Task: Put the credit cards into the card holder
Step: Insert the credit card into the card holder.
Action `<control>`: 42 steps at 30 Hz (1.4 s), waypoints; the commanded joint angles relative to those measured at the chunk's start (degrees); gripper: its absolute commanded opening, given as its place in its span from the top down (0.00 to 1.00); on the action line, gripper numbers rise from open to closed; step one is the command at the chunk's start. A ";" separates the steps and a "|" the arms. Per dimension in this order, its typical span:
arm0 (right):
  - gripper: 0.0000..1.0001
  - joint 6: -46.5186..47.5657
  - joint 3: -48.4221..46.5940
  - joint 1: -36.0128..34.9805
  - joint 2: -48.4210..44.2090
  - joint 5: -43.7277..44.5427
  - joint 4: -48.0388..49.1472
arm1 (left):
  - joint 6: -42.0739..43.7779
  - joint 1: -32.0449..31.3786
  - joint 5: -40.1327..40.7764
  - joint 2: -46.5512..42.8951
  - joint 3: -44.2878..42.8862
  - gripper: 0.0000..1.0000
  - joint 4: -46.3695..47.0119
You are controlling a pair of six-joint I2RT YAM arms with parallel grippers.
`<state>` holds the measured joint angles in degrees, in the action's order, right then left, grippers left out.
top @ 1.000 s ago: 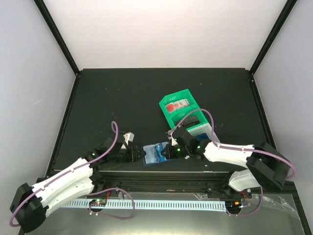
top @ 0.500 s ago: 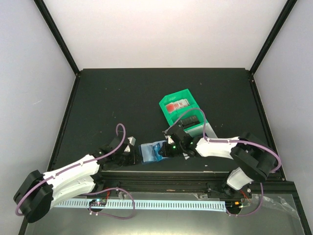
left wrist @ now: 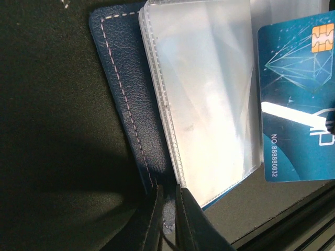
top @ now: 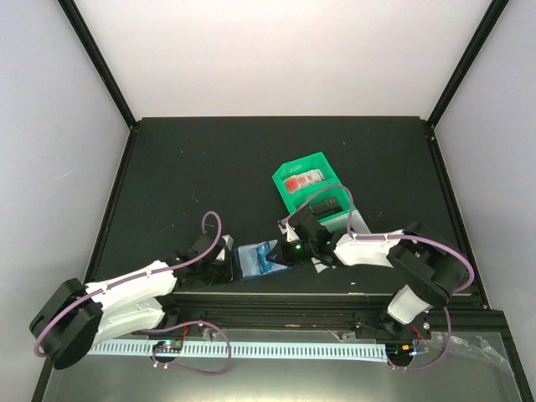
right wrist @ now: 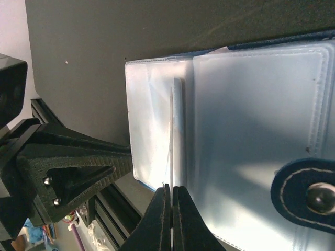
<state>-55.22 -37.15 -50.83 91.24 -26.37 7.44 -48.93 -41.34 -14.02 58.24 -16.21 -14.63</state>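
– Card holder (top: 254,260), where does it lie?
– Open on the tabletop (top: 209,167), near the front edge, between the two arms; clear sleeves (left wrist: 209,94) fanned out over the navy cover; snap strap (right wrist: 306,193) shows in the right wrist view.
– And the left jaws?
– Pinched nearly shut on the stitched navy edge of the card holder; only the leather between the fingers (left wrist: 187,225).
– And the right jaws?
– Closed tight on a credit card (left wrist: 296,104); bright blue, gold chip near one corner; held at one edge, alongside the clear sleeves; touching them or just off, cannot tell.
– Anything else about?
– One green bin (top: 301,164) further back on the right, red-and-white items (top: 301,181) and a black item (top: 328,205) in it, in separate compartments; right arm (top: 377,251) reaches across in front of it.
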 commanded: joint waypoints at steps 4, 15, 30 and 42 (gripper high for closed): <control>0.99 -2.41 0.43 0.65 1.43 -0.53 2.97 | 1.00 -0.23 3.39 0.55 0.54 0.92 -0.84; 0.99 -5.03 -0.18 0.73 5.26 2.74 3.46 | 0.96 -0.28 3.39 0.29 0.40 0.92 -1.19; 0.99 -6.92 2.70 0.70 1.14 4.06 5.88 | 0.93 -0.23 3.74 -0.38 0.48 0.92 -1.45; 0.99 -9.23 2.61 0.57 7.64 -2.59 14.76 | 0.93 -0.24 3.83 -0.32 0.71 0.92 -1.45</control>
<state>-63.40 -34.59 -49.69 96.12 -26.22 18.92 -48.62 -41.39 -11.75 57.74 -16.21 -15.11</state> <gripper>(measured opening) 0.018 0.079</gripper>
